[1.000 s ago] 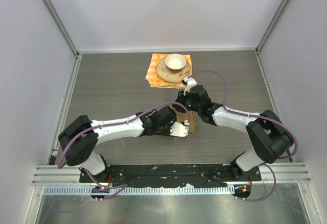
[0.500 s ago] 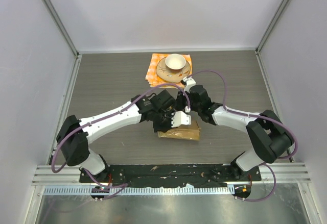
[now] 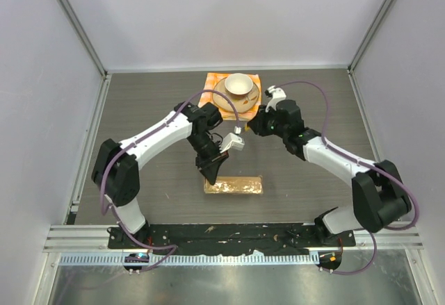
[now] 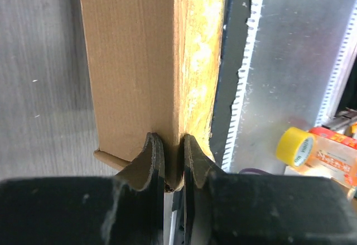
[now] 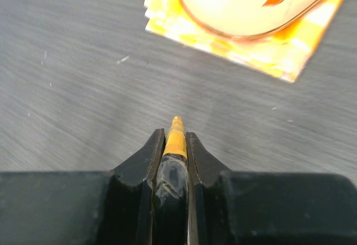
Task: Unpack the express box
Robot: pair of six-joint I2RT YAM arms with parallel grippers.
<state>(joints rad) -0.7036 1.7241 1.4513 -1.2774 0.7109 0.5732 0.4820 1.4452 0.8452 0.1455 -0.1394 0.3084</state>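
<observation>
The express box (image 3: 233,184), flat brown cardboard with a yellowish taped face, lies near the table's front edge. My left gripper (image 3: 211,173) is at its left end. In the left wrist view the left gripper (image 4: 174,161) is shut on a thin cardboard edge of the box (image 4: 134,61). My right gripper (image 3: 259,125) hovers over the table just in front of the saucer, away from the box. In the right wrist view the right gripper (image 5: 175,144) is shut on a slim yellow-tipped tool (image 5: 176,135) that points toward the cloth.
A cup (image 3: 238,83) stands on a saucer (image 3: 224,101) on the orange checkered cloth (image 3: 208,105) at the back middle. Walls close in the table on three sides. A metal rail (image 3: 229,232) runs along the front edge, with a yellow tape roll (image 4: 297,147) beyond it.
The left gripper has shut on the box's left end, and the box now lies nearer the front. The right arm, still holding its tool, has pulled back toward the saucer.
</observation>
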